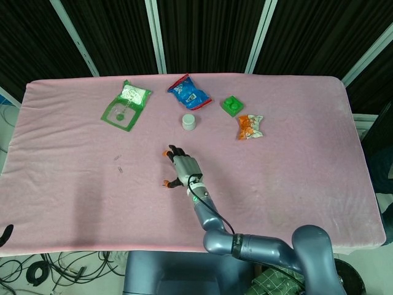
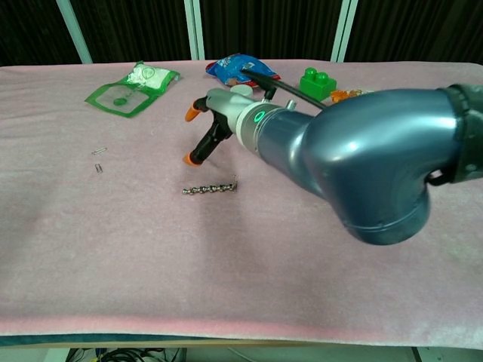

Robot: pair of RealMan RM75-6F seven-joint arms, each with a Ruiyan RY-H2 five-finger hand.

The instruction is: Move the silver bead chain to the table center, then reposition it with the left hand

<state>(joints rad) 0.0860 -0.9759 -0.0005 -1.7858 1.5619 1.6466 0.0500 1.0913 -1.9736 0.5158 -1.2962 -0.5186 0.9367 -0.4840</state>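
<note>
The silver bead chain [image 2: 210, 188] lies stretched out in a short line on the pink cloth near the table's middle, seen in the chest view. My right hand [image 2: 213, 124] hovers just behind and above it, its orange-tipped fingers [image 2: 193, 113] spread and holding nothing. From the head view the right hand [image 1: 182, 167] covers the chain, so I cannot see it there. The big grey forearm [image 2: 355, 151] fills the right side of the chest view. My left hand just shows at the left edge of the head view.
Along the far side sit a green pouch [image 1: 126, 104], a blue snack packet [image 1: 189, 91], a white cap [image 1: 189, 121], a green brick [image 1: 231, 105] and an orange packet [image 1: 250, 126]. Small paper clips [image 2: 98, 160] lie to the left.
</note>
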